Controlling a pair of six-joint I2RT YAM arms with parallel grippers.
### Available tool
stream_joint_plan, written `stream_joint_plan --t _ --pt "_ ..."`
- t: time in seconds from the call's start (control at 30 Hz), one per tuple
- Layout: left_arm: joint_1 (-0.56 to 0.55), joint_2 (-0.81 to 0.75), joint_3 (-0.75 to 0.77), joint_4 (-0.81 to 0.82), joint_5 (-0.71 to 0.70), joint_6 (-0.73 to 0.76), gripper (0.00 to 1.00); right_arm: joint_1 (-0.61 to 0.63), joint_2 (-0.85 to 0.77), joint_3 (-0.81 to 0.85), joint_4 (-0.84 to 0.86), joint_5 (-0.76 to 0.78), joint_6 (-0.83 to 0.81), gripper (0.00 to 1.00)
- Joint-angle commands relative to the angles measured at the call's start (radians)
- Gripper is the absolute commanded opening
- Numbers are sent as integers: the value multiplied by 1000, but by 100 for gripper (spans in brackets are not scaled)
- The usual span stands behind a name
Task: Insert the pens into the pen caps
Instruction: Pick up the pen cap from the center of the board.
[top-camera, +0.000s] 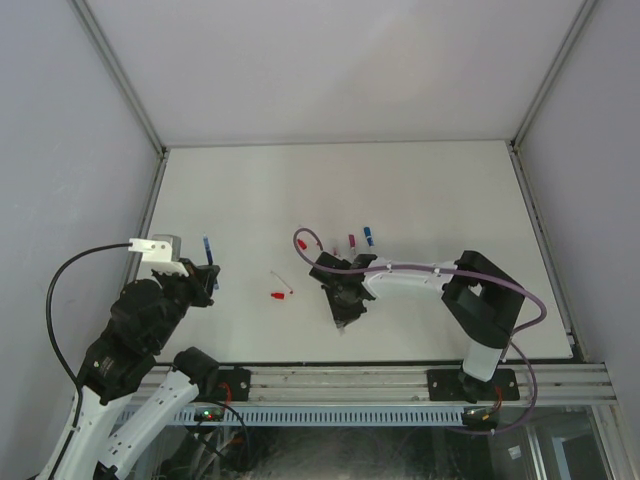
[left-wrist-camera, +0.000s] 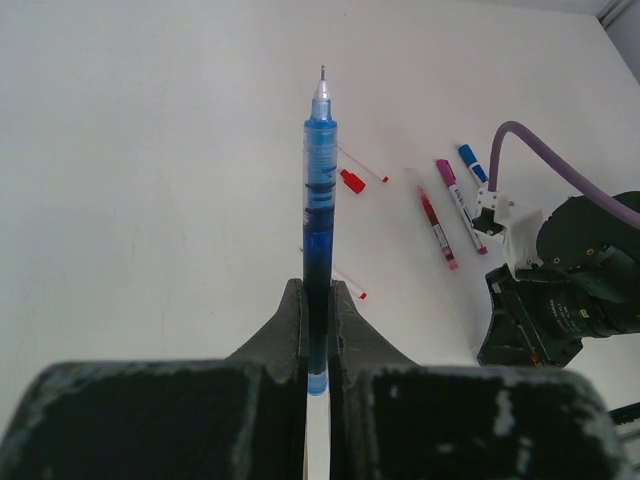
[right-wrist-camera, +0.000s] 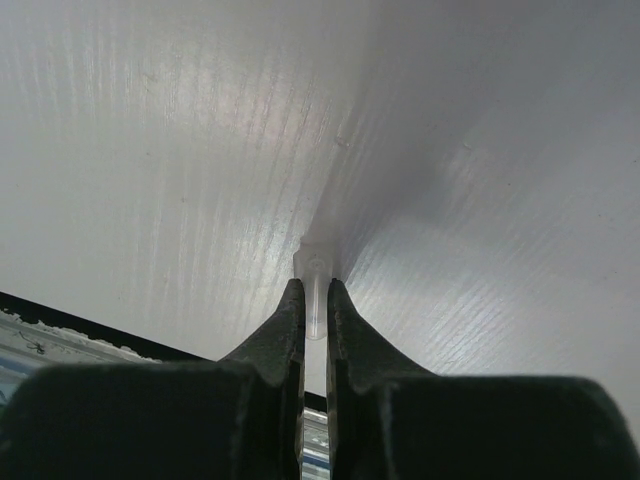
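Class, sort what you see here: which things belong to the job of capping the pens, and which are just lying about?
Job: blue pen in left gripper; red cap; red pen; purple pen; clear piece, perhaps a cap, in right gripper.
Lying about: purple cable; black cable; metal rail.

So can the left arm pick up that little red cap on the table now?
Probably not yet. The left gripper is shut on the blue pen, so it has no free grip. The red cap lies in the open on the table, with nothing blocking the way.
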Motion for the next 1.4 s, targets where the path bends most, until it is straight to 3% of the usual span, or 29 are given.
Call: stream_joint_plan --t 0.0,0.17,0.5,0.87,0.97,1.17,1.37 --pt "6 -9 -26 43 12 23 0 -3 22 4 5 -8 -39 0" --pt "6 -8 -25 43 10 21 0 9 53 9 -21 5 -43 0" --pt "6 -7 -26 44 15 22 0 70 165 76 -112 76 -46 14" --pt "6 -10 -25 44 17 21 0 84 218 76 -119 55 -61 17" --pt "6 -9 -26 44 16 21 0 88 230 76 -114 51 -66 15" --pt "6 2 -26 51 33 24 2 91 209 76 -93 51 -78 0" --pt "6 17 -22 50 36 21 0 91 85 57 -31 64 -100 0"
